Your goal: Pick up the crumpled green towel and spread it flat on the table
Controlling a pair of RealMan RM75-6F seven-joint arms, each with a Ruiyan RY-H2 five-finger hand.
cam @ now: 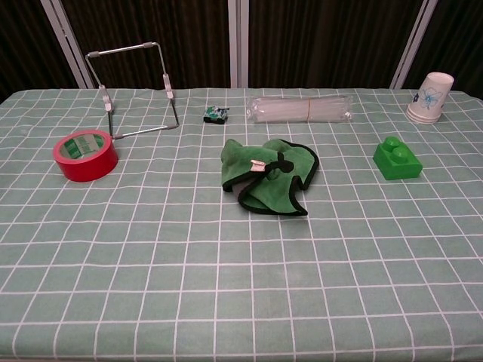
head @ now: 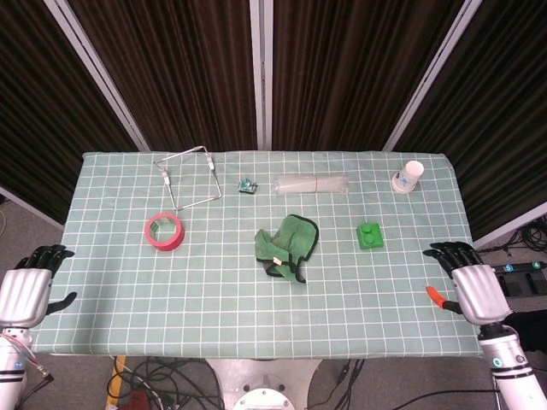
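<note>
A table point(head: 214, 325) covered in a green cloth with a white grid fills the middle of the head view. At the lower left corner of that frame the left hand point(head: 24, 290) sits just off the table's left edge, its dark fingers apart and holding nothing. At the lower right the right hand point(head: 472, 284) hovers over the table's right edge, fingers spread and empty.

Near the centre of the table lies the crumpled green towel point(head: 286, 248), bunched in folds with a dark trim and a small white tag, well apart from both hands. In the chest view the towel point(cam: 268, 175) sits mid-frame. To its right is a small green block point(head: 370, 235); to its left, a red roll of tape point(head: 164, 231).

Further back, toward the upper part of the table, stand a bent wire frame point(head: 190, 178), a tiny dark object point(head: 248, 184) too small to identify, a clear plastic packet point(head: 311, 184), and, at the far right corner, a white paper cup point(head: 409, 177).
</note>
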